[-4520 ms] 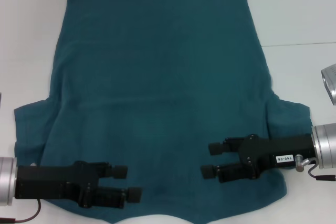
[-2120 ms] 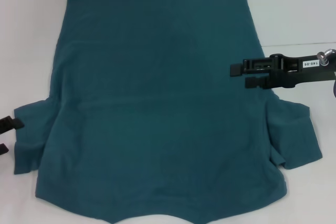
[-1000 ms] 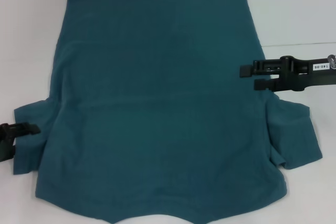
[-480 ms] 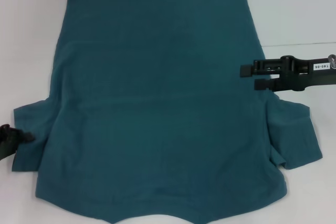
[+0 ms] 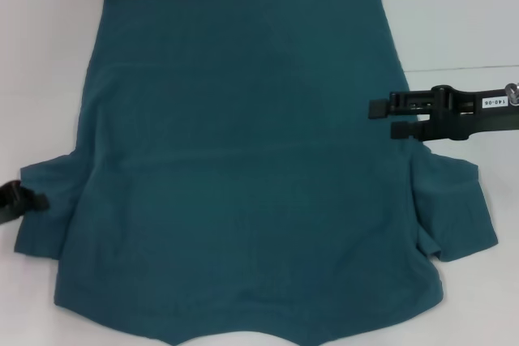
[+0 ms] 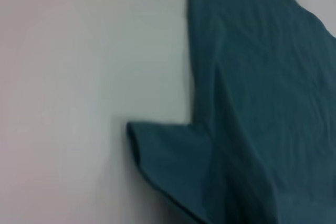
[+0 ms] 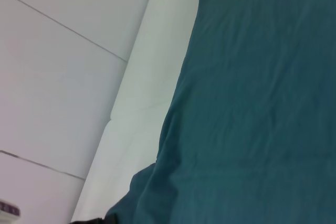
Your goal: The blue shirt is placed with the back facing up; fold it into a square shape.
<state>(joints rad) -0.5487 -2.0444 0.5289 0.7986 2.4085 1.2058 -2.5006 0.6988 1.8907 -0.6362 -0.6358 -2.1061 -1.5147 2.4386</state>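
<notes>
Both hands out at the shirt's edges, no fold begun.

You've got the blue shirt [image 5: 243, 160] lying flat, back up, on the white table [image 5: 454, 14], hem far, collar edge near you. Since a few seconds ago both hands have left the near hem: your right hand [image 5: 381, 117] now hovers over the shirt's right side edge above the sleeve, fingers wide open, holding nothing. Your left hand [image 5: 28, 200] has crept in at the left sleeve's outer edge; only its tip shows, closed on the cloth. The left sleeve edge looks slightly shifted, which suggests a first grab for the sleeve fold. Cloth reads soft, matte, lightly creased, plain-backed; the body tapers toward the far hem, with short sleeves jutting at both sides. It will likely drape and slump when lifted.
</notes>
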